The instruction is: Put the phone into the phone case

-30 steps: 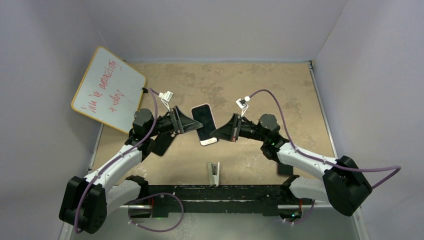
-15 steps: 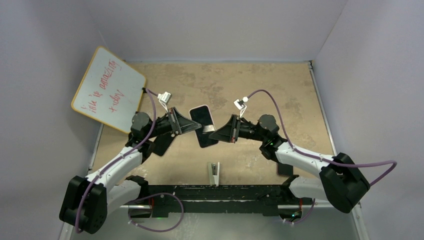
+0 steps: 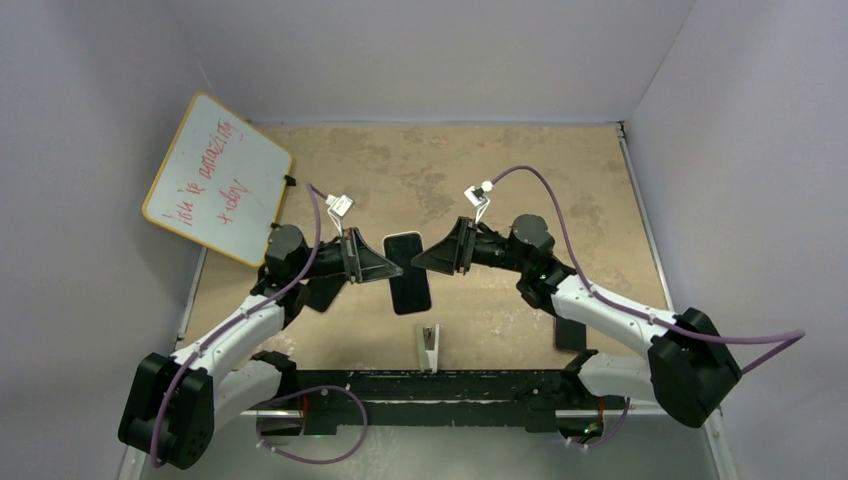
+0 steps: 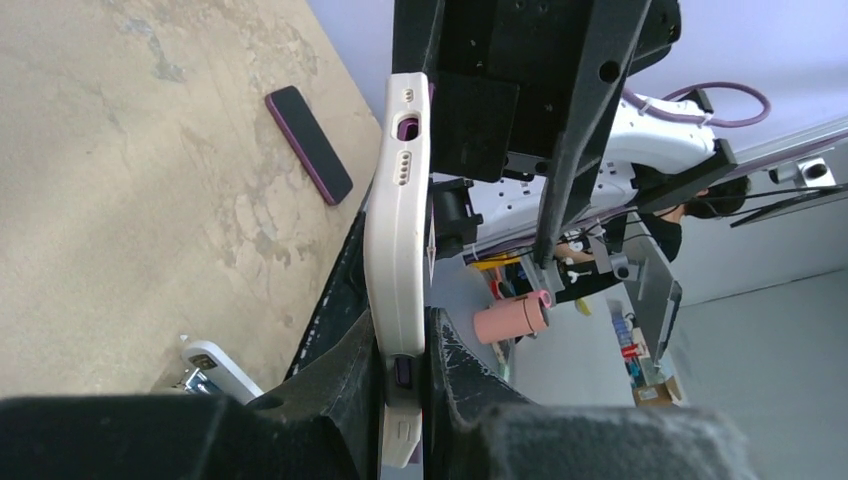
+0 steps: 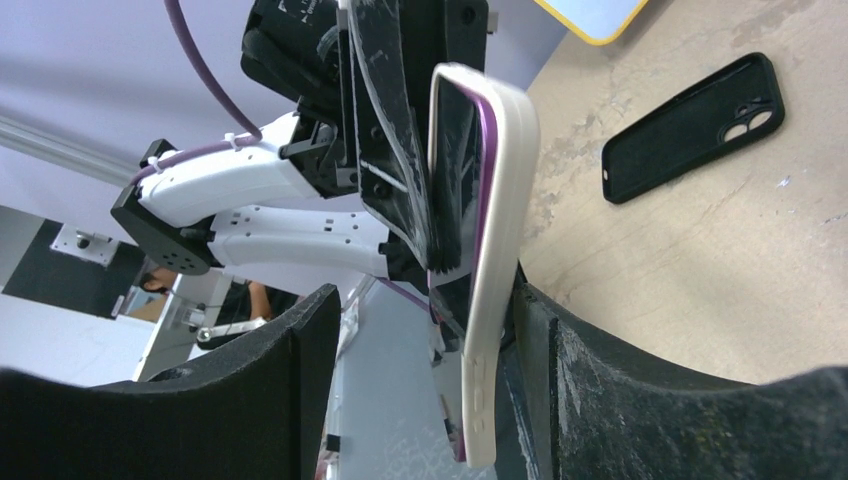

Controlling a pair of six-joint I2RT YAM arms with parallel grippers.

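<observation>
Your left gripper (image 4: 400, 355) is clamped on the phone (image 3: 410, 285), its two black fingers (image 4: 345, 375) pinching the front and back faces and holding it in the air over the middle of the table (image 3: 480, 160). The phone is a flat slab with a glossy black screen and a thin purple rim. It sits inside a smooth, cream case (image 4: 395, 220) with rounded corners. One narrow end of the case has a row of small holes and an oval port cut-out. You cannot tell whether it is seated all the way round.

Your right gripper (image 5: 425, 300) has its jaws apart and straddles the phone's far side. The cream edge lies against, or just beside, one matte finger (image 5: 600, 390) (contact is hard to judge), with a wide gap to the other.

The table is tan, mottled and worn. A matte black case (image 5: 695, 125) with a camera cut-out lies open side up under your left arm. A dark, purple-edged slab (image 4: 310, 145) lies flat near your right arm. A whiteboard (image 3: 215, 178) with red writing leans in the far left corner.
</observation>
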